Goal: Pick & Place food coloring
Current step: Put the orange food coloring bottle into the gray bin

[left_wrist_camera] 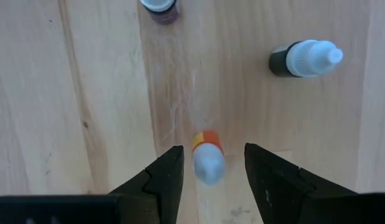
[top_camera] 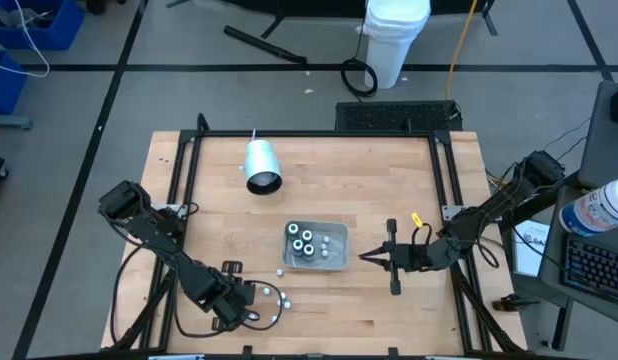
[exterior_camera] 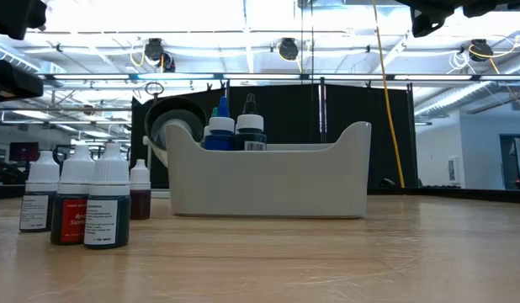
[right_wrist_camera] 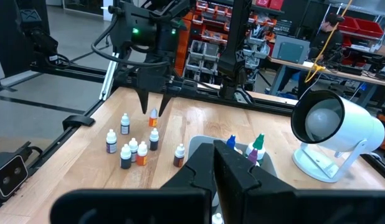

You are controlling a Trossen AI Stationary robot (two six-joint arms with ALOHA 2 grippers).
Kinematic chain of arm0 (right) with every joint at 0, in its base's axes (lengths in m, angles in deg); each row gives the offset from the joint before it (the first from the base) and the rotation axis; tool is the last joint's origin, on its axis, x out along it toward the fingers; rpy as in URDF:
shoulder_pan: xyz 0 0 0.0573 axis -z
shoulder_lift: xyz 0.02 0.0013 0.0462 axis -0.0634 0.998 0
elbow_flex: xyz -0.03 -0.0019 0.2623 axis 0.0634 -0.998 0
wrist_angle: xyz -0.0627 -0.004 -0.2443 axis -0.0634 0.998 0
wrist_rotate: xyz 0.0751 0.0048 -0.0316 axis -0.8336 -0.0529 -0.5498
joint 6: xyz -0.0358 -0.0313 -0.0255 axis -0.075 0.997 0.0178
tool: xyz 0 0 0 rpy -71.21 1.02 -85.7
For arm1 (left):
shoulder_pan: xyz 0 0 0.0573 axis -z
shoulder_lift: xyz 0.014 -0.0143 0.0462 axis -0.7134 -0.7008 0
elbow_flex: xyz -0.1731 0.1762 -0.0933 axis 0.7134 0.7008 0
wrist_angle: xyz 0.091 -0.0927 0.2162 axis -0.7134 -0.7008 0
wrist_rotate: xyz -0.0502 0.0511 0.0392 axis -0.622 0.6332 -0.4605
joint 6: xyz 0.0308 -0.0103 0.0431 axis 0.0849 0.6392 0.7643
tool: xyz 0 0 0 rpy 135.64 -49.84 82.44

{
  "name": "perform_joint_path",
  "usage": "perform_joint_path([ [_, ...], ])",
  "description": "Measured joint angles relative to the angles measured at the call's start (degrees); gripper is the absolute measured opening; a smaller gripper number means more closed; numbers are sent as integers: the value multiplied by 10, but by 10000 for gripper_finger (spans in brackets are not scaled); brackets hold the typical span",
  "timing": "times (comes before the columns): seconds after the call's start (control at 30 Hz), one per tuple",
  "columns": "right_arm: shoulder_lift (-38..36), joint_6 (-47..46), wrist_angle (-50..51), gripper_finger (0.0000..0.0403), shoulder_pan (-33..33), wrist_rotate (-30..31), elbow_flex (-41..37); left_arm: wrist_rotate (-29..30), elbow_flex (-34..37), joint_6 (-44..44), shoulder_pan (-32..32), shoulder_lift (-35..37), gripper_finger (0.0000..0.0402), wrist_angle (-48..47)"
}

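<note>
1. Two dark fingers (left_wrist_camera: 156, 186) of the left gripper (left_wrist_camera: 209, 180) are standing apart in the left wrist view, and an orange-banded food coloring bottle (left_wrist_camera: 207, 157) is sitting in the gap between them, its pale cap toward the camera; neither finger is visibly touching it.
2. Beyond the fingertips, a dark bottle with a white dropper cap (left_wrist_camera: 304, 59) is standing upright on the wooden table (left_wrist_camera: 68, 93), off past the other finger, and a reddish bottle (left_wrist_camera: 160, 7) is showing only partly at the frame edge.
3. From the right wrist view, the left gripper (right_wrist_camera: 152, 106) is pointing straight down over the orange bottle (right_wrist_camera: 153, 116), with a cluster of upright bottles (right_wrist_camera: 131, 149) standing just beside it, toward the viewing arm.
4. Right gripper (right_wrist_camera: 216, 171) fingers are pressed together with nothing between them, hovering beside the tray (top_camera: 334, 262), well apart from the loose bottles.
5. Inside the grey tray (exterior_camera: 268, 181), several bottles (exterior_camera: 235, 130) are standing upright, their blue and dark tips rising above the rim; from overhead their round tops (top_camera: 305, 244) are crowding the tray's half farther from the right gripper (top_camera: 374, 257).
6. At table height, four bottles (exterior_camera: 83, 202) are standing close together beside the tray.
7. White lamp-like cylinder is tilted on its stand, well apart from both grippers.
</note>
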Motion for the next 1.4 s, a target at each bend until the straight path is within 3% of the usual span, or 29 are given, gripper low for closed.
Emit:
perform_joint_path([
  [0.57,0,0,-4,4,0,0,0,-1,0,1,0,0,170,4],
  [0.9,0,1,-4,4,0,0,0,-2,0,1,0,0,66,4],
  [1.03,0,1,-4,4,0,0,0,-5,0,3,0,0,51,4],
  [1.3,0,0,-4,4,0,0,0,-88,0,38,-5,1,72,1],
  [1.4,0,0,-4,4,0,0,0,-109,-12,49,-12,1,63,-23],
])
